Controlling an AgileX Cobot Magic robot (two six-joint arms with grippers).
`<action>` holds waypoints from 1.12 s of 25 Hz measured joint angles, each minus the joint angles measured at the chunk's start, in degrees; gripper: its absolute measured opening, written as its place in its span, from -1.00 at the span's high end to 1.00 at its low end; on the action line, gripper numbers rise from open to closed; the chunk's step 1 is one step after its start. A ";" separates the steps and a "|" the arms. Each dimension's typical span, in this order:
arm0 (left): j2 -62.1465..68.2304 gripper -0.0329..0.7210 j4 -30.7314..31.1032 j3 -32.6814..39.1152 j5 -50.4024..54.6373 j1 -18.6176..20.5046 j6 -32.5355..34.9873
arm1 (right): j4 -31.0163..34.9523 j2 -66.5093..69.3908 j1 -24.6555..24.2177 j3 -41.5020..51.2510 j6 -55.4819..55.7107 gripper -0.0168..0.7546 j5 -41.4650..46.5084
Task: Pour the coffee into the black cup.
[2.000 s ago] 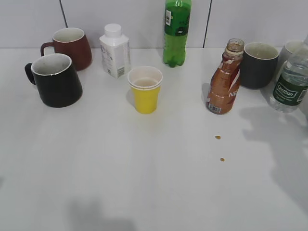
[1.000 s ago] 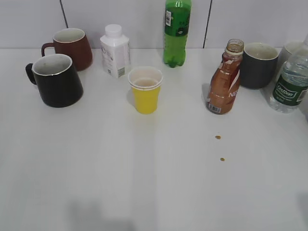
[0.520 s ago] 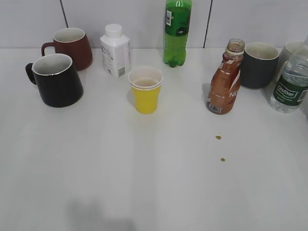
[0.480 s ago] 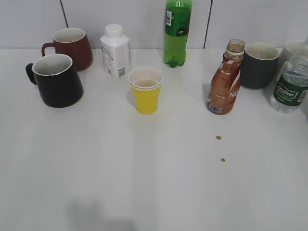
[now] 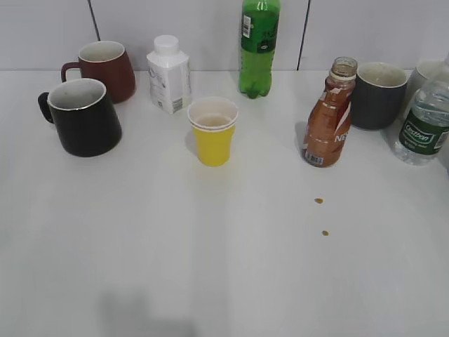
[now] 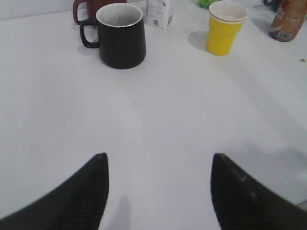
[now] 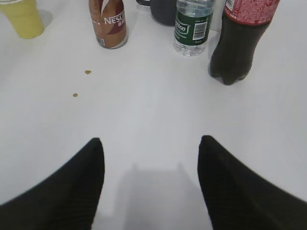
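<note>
Both my arms are out of the exterior view right now, so only the wrist cameras show them. My left gripper (image 6: 158, 191) is spread wide over bare white desk (image 5: 210, 267), nothing between the fingers, at the bottom of its frame. My right gripper (image 7: 151, 184) is the same: fingers apart, empty, low in its frame.

The coffee bottle (image 5: 328, 116) stands upright in the right half of the exterior view, cap off, brown liquid up to the neck. Just behind it to the right is a dark grey mug (image 5: 377, 95), and at the right edge a clear water bottle (image 5: 424, 123). Two small brown drops (image 5: 318, 201) lie on the desk below the coffee bottle.

The black cup (image 5: 83, 117) sits at the left of the frame, upright, handle pointing left, well apart from the coffee bottle. Behind it is a dark red mug (image 5: 105, 69). A white carton bottle (image 5: 168, 75) stands in the upper middle-left, a green soda bottle (image 5: 259, 45) at top centre, and a yellow paper cup (image 5: 212, 131) in the middle. My right wrist camera also picks up a dark cola bottle (image 7: 240, 40) at upper right.
</note>
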 joint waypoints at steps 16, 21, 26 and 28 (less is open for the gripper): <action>0.00 -0.38 0.00 0.06 -0.12 5.38 0.00 | 0.04 0.00 0.00 0.00 0.00 -0.30 -0.04; 0.00 -0.34 0.00 0.11 -0.12 12.68 0.00 | 0.04 0.00 -3.25 0.00 -0.04 -0.30 -0.04; 0.00 -0.33 0.00 0.11 -0.12 17.44 0.00 | 0.06 0.00 -9.29 0.00 -0.04 -0.30 -0.04; 0.00 -0.33 0.00 0.11 -0.12 17.93 0.00 | 0.06 0.00 -10.88 0.00 -0.04 -0.30 -0.04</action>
